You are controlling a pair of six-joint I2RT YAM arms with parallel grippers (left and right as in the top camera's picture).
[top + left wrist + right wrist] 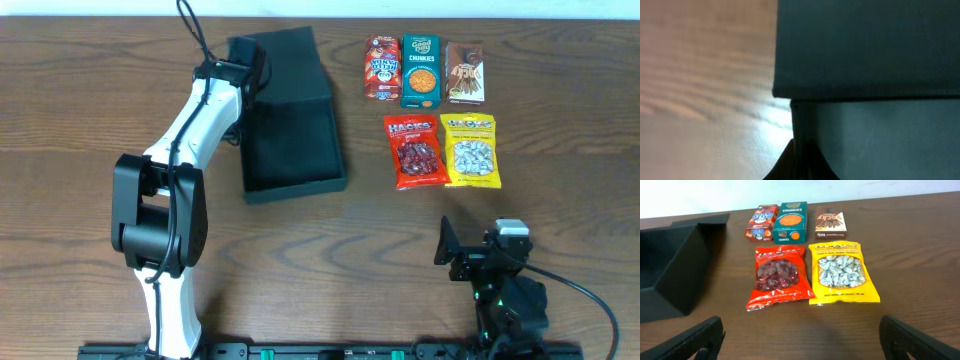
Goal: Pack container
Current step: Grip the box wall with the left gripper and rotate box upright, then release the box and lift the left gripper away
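In the overhead view the container (pixel 296 186) lies on the tabletop (pixel 80 100) in the upper middle of the frame. It is open, its long axis runs top to bottom, and the flap lid is raised at the top end. The left gripper (pixel 238 78) sits against the container's upper left edge near the hinge; it is closed. Five snack packets (pixel 421 72) lie right of the container, among them a red bag (pixel 417 152) and a yellow bag (pixel 471 151). The right gripper (pixel 468 250) hangs at lower right, below the bags and well apart from the container.

The left wrist view is filled by the container (pixel 865 45) close up, with bare tabletop (pixel 700 75) at left; the gripper is closed.

The right wrist view shows the right gripper (pixel 800 330) spread wide and holding nothing. The red bag (pixel 778 277) and yellow bag (pixel 840 272) lie just ahead, and the container (pixel 670 275) is at far left. The right arm looks nearer the packets, and anything it picks must travel leftward to the container
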